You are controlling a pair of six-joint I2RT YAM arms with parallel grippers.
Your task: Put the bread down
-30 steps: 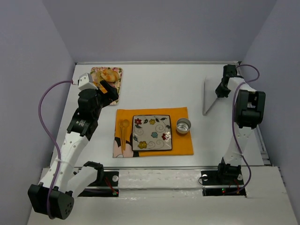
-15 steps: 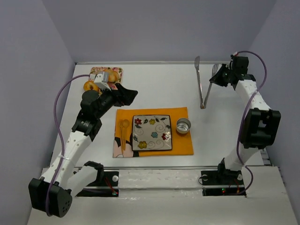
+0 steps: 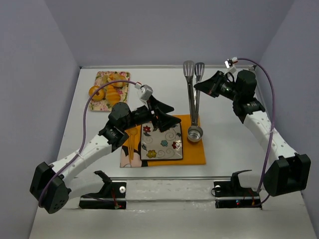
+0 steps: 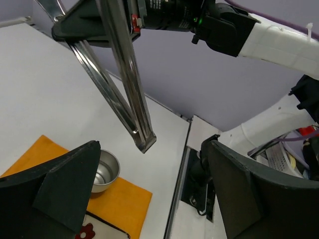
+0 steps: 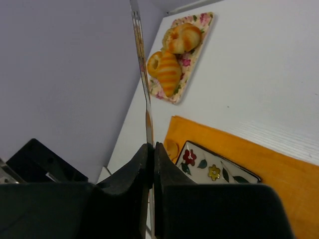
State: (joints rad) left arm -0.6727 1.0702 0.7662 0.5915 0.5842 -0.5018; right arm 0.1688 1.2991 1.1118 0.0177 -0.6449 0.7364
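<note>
No writing to be read in any view.
The square plate [image 3: 161, 141] shows only painted flowers and swirls. The orange mat [image 3: 192, 155] carries a cartoon figure at its left end, with no lettering that can be made out. The tray [image 3: 125, 75] has a floral print, and the metal tongs [image 3: 192, 92] bear no legible stamp. The white surface [image 3: 164, 89] is unmarked.
</note>
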